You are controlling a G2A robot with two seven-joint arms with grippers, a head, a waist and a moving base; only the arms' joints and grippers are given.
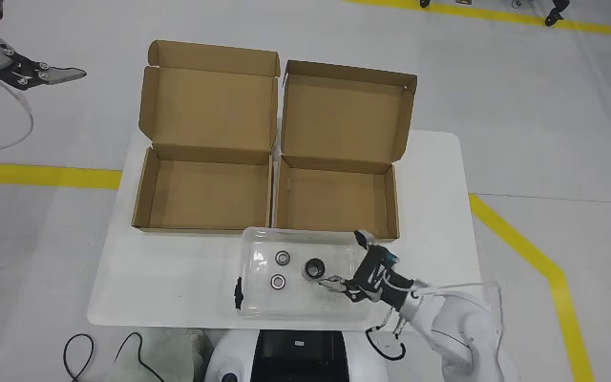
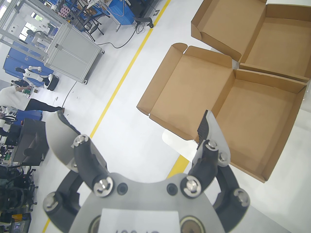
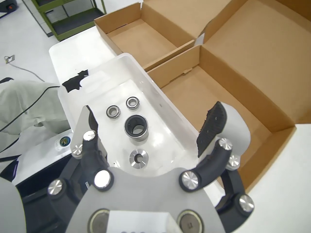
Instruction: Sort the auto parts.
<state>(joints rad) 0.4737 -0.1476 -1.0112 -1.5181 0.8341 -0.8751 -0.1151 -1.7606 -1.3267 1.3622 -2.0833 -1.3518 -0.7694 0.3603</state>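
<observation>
my right end effector [image 3: 151, 116]: fingers spread, nothing between them, positioned above the right end of the clear tray [image 1: 250, 235]. the tray sits at the near edge of the counter [image 1: 431, 191]. tray contents, each lying apart: a bearing [image 3: 113, 112], a second bearing [image 3: 132, 103], a black sleeve [image 3: 136, 128], a silver collar [image 3: 138, 158]. the left cardboard box [image 1: 205, 191] and right cardboard box [image 1: 334, 199] stand open, side by side, just behind the tray. my left end effector [image 2: 132, 120]: fingers spread, empty, held over the floor [image 2: 121, 49] beyond the counter's left edge.
</observation>
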